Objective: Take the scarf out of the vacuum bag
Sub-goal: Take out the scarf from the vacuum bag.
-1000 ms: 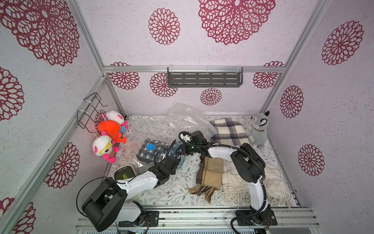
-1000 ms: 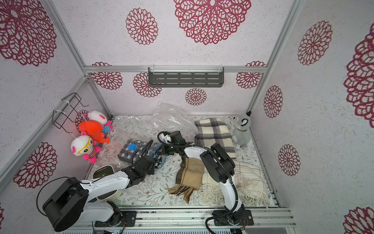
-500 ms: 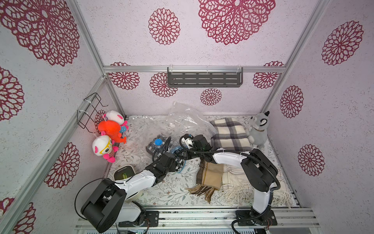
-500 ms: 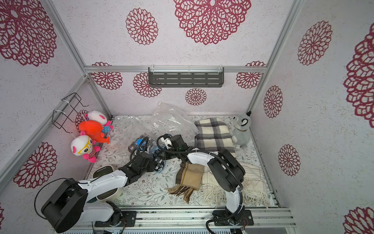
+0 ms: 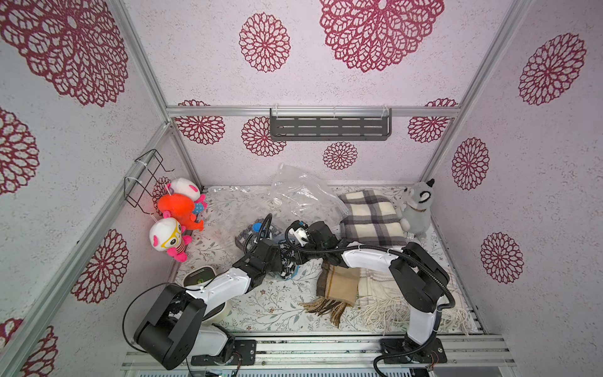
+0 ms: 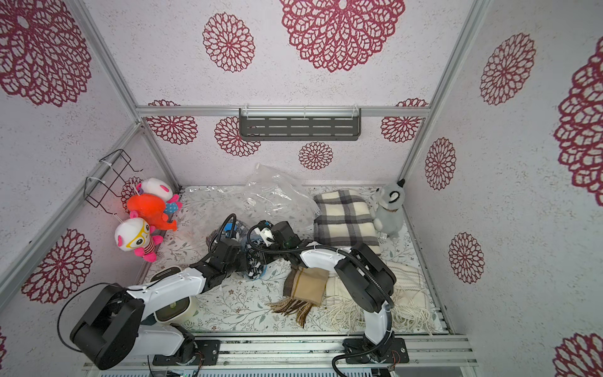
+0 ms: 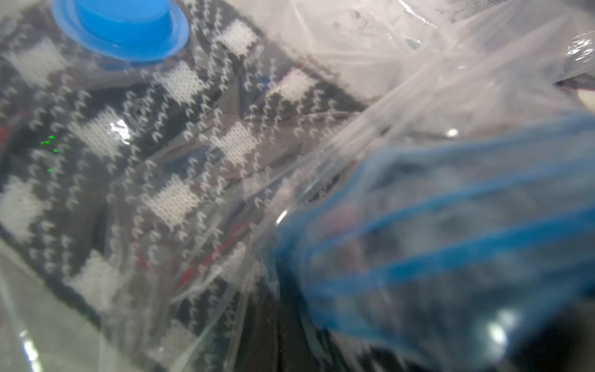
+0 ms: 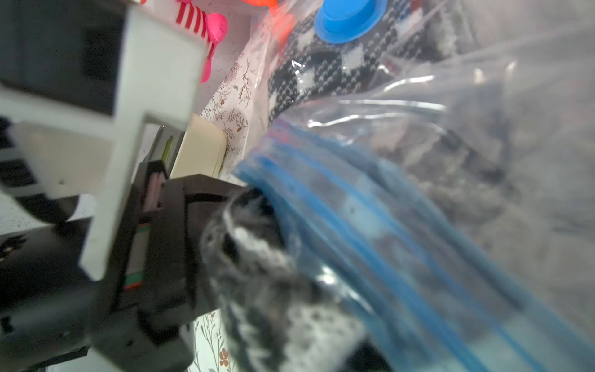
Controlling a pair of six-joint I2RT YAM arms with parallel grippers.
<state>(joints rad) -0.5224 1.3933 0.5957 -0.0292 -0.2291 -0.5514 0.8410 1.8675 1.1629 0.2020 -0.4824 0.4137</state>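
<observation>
Drawing the checked scarf [image 5: 287,266] out past the blue zip of the vacuum bag [image 8: 402,209], still close beside the tan scarf [image 5: 339,284]. Clamping the scarf's end with the right gripper, pinching the bag mouth with the left gripper. Leaving most still inside, so probably needing a longer pull.

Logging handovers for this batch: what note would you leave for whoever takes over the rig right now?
Right gripper: shut on the end of the black-and-white knit scarf, just outside the blue zip mouth.
Left gripper: shut, apparently pinching the vacuum bag near that mouth.
Done: bag open, one scarf end out.
Left: most of the scarf lies inside the bag, under the blue valve; pull it clear while the bag is held.
</observation>
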